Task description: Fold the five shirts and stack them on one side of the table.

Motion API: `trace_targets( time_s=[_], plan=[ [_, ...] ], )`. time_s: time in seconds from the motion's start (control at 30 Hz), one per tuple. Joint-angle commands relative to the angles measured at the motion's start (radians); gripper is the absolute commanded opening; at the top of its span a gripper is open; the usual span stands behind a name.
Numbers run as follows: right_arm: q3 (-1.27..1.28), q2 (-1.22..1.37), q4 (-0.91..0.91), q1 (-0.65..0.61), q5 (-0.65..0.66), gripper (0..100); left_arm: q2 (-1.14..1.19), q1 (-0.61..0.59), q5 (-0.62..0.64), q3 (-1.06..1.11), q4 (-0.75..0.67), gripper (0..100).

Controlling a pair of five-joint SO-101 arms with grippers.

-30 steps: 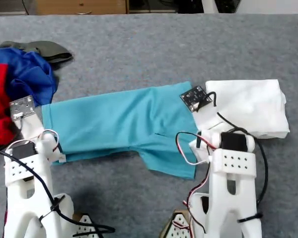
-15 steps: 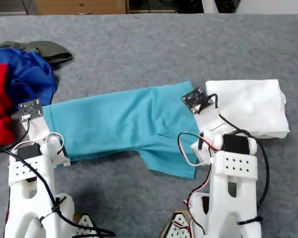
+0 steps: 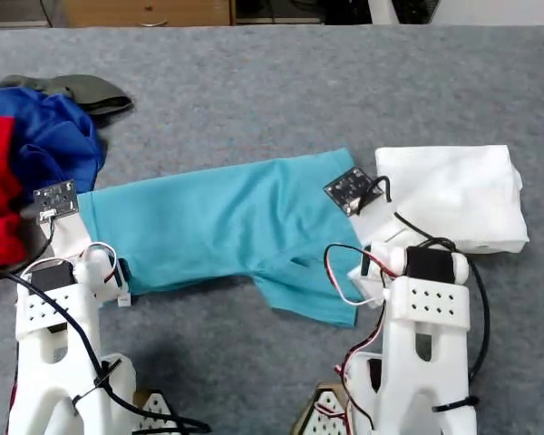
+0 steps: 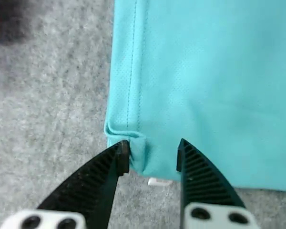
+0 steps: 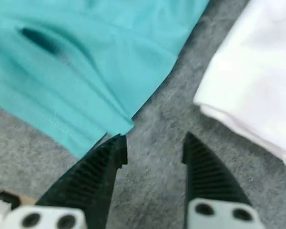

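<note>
A teal shirt [image 3: 218, 227] lies spread flat across the middle of the grey table. My left gripper [image 4: 152, 153] is open, its fingers astride the shirt's folded hem corner [image 4: 128, 143] at the near left end. My right gripper [image 5: 154, 143] is open just above the carpet, in the gap between the teal sleeve edge [image 5: 109, 95] and a folded white shirt [image 5: 257, 86]. One right fingertip [image 5: 117, 143] is next to the sleeve's corner. The folded white shirt [image 3: 453, 195] rests at the right side.
Crumpled blue [image 3: 50, 136], red [image 3: 0, 190] and olive [image 3: 82, 91] shirts are heaped at the far left. Bare grey carpet [image 3: 299, 91] stretches behind the teal shirt. A wooden cabinet [image 3: 145, 11] stands beyond the table's far edge.
My left arm has shifted a little right and toward the teal shirt's near-left corner. My right wrist has edged right, and a small wrinkle has appeared in the sleeve.
</note>
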Motion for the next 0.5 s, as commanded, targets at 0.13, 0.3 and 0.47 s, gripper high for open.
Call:
trace_targets(
  time_s=[0.13, 0.3, 0.47],
  plan=[
    [-0.182, -0.013, 0.081, 0.013, -0.002, 11.1, -0.019, 0.008, -0.008, -0.19, 0.195, 13],
    [-0.239, 0.039, 0.071, -0.062, -0.071, 1.3, -0.019, 0.008, -0.011, -0.328, 0.305, 2],
    [-0.329, 0.166, 0.061, -0.142, -0.117, 0.5, -0.019, 0.006, -0.012, -0.399, 0.331, 2]
  ],
)
